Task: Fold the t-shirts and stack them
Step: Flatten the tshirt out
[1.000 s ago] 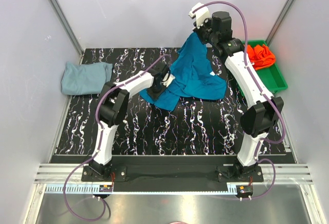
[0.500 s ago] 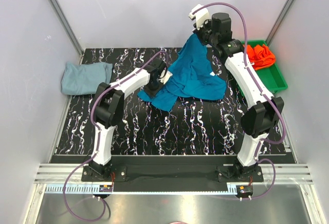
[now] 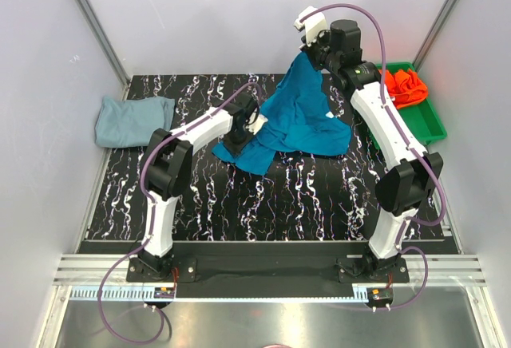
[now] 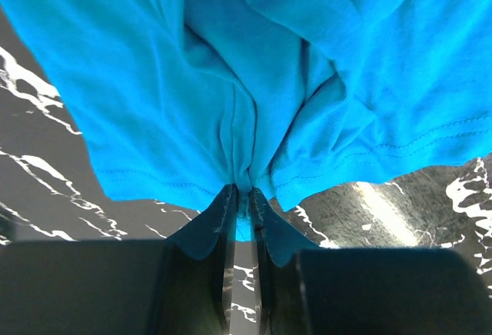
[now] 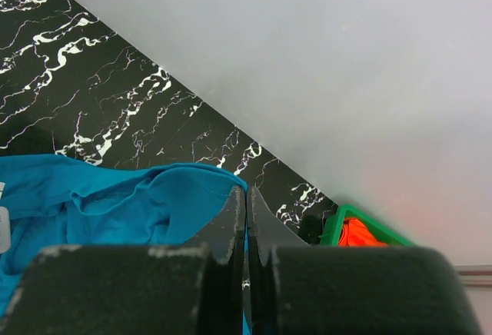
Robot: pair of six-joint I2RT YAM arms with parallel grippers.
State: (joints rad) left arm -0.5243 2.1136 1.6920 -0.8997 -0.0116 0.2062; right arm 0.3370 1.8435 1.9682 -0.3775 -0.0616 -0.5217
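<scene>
- The teal-blue t-shirt is held up over the far middle of the table, with its lower part draped on the surface.
- Its top edge is pinched in the closed right claw.
- A bunched hem is clamped by the left claw, jaws nearly together.
- The pale grey-blue t-shirt is seen lying by the left edge.
- The orange-red t-shirt is heaped in the green tray at the far right corner.
</scene>
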